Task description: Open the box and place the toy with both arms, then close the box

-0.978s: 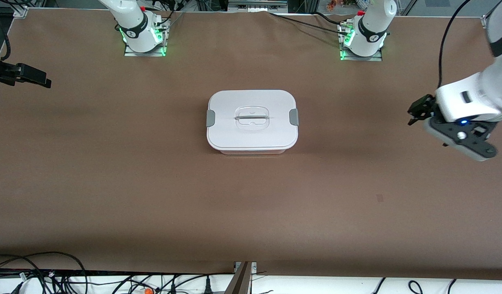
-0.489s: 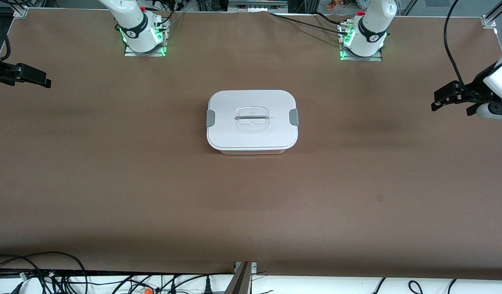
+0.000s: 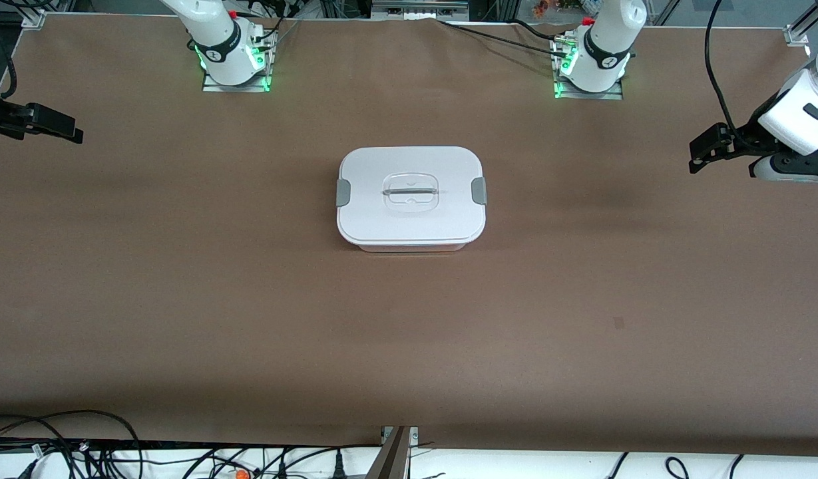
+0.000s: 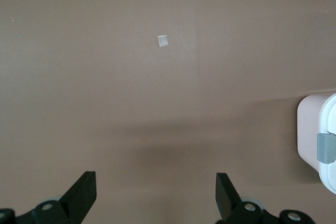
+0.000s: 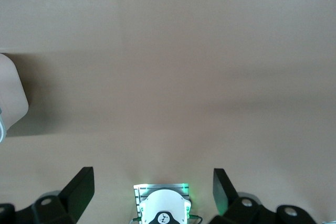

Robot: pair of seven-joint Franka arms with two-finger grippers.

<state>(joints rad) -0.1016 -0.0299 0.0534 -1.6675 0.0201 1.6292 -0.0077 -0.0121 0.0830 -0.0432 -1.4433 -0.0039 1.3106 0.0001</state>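
**A:** What changed on the table (image 3: 182, 299) just then?

**B:** Only the left arm (image 3: 798, 113). A second before, it had hung high over its own end of the table; by this moment it had slid a little sideways, and the left gripper (image 3: 700, 153) sat well apart from the box (image 3: 410, 198), fingers spread with nothing between them. The right gripper (image 3: 66, 130) had not shifted, waiting over its own end of the table, its fingers spread and empty in its wrist view too.

**A:** And the box?

**B:** Between the two grippers, well clear of both, unmoved. Its lid (image 3: 410, 189) lay flat, with both grey clips (image 3: 478, 191) at its ends.

**A:** The toy?

**B:** Not visible anywhere. With the box shut and both arms backed away, I judged the toy was inside and the task finished.
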